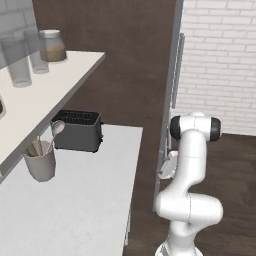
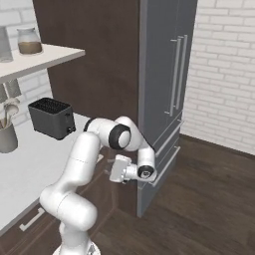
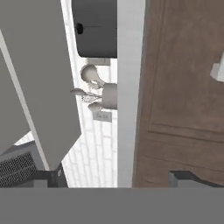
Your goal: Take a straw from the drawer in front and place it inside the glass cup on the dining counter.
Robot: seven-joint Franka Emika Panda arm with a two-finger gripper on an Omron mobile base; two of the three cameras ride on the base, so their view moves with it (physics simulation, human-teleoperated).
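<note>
My gripper (image 2: 108, 172) hangs low beside the worktop's end, level with the dark brown cabinet under it, and points at that cabinet. In the hand view its two dark fingertips stand far apart with nothing between them, so the gripper (image 3: 118, 179) is open. Close ahead is a brown wooden front panel (image 3: 183, 87) with a pale handle (image 3: 217, 70) at its edge; this looks like the drawer, shut. The straw, the glass cup and the dining counter are out of view.
A white worktop (image 1: 95, 200) carries a dark toaster (image 1: 77, 131) and a utensil pot (image 1: 41, 161). A shelf (image 1: 60, 80) above holds tall greyish glasses (image 1: 19, 67) and a jar (image 1: 52, 46). A grey fridge (image 2: 164, 89) stands right of the arm, with dark wood floor (image 2: 209, 209) beyond.
</note>
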